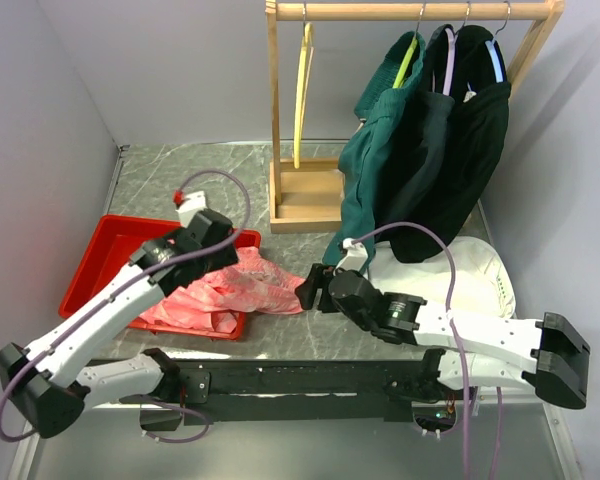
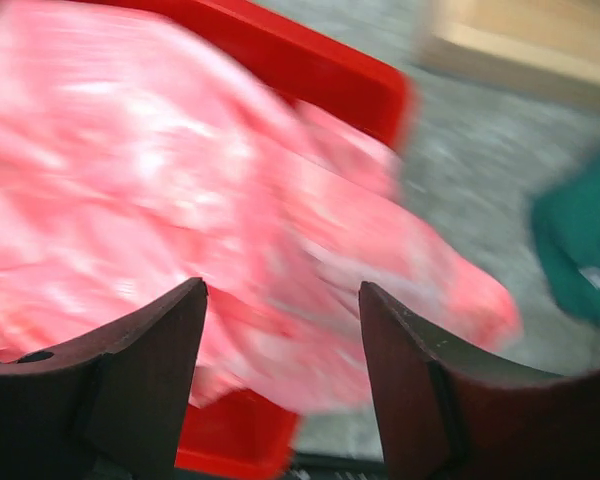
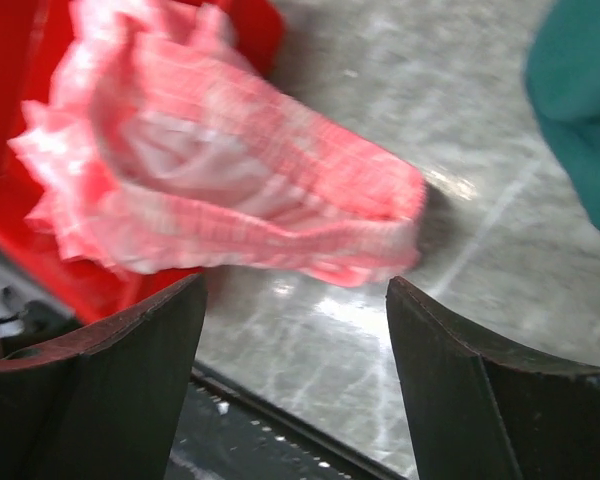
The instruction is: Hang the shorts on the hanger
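Top view: the shorts (image 1: pixel 230 290) are lying crumpled near the surface's near edge, half in the red tray (image 1: pixel 100 250), half spilling over its right rim onto the surface (image 1: pixel 180 175). The left claw (image 1: pixel 215 252) is hanging over the tray end and the right claw (image 1: pixel 310 288) is sitting at the spilled end. The yellow hanger (image 1: pixel 302 90) is dangling bare from the rack (image 1: pixel 305 195) toward the far edge, well apart from the shorts and beside the dark garments (image 1: pixel 430 150).

Left wrist view (blurred): the left claw (image 2: pixel 280 300) is standing released, jaws spread, nothing between them. Pink fabric (image 2: pixel 180 180) is filling the view beyond.

Right wrist view: the right claw (image 3: pixel 295 290) is also released. The gathered end of the shorts (image 3: pixel 230 190) is lying just ahead of its jaws, on bare stone.

Risks, as I judge them: either claw pinching only one layer, so the shorts are sagging in a bunch instead of spreading. Fabric snagging the tray rim and dragging the tray. The light hanger swinging or slipping off the rail when nudged. The right arm brushing the green garments on the way up.
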Controlling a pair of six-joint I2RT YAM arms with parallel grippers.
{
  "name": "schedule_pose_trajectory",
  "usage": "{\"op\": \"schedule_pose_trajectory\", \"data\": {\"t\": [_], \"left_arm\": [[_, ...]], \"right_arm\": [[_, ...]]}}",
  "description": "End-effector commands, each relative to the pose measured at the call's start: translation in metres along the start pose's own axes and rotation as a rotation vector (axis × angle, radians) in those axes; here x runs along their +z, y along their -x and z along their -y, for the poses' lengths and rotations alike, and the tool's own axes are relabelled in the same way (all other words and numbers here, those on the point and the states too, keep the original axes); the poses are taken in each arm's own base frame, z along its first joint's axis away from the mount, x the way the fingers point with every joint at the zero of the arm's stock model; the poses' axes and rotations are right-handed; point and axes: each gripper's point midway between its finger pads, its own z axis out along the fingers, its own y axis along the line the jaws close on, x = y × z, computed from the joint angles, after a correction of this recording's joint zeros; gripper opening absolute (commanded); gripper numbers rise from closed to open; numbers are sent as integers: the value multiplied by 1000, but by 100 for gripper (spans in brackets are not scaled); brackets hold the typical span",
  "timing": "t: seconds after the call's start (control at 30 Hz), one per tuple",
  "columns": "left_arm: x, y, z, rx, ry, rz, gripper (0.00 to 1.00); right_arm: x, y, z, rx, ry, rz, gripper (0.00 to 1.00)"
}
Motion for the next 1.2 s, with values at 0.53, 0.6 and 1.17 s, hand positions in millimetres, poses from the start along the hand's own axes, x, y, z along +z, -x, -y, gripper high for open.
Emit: {"op": "schedule_pose_trajectory", "data": {"t": [0.53, 0.6, 1.17], "left_arm": [[105, 38, -42, 9, 261, -107, 71], [112, 34, -45, 16, 285, -126, 71], [122, -1, -61, 1, 312, -199, 64]], "right_arm": [[48, -10, 45, 243, -39, -73, 78], [54, -18, 44, 230, -41, -108, 77], [59, -40, 54, 197, -54, -151, 58]]}}
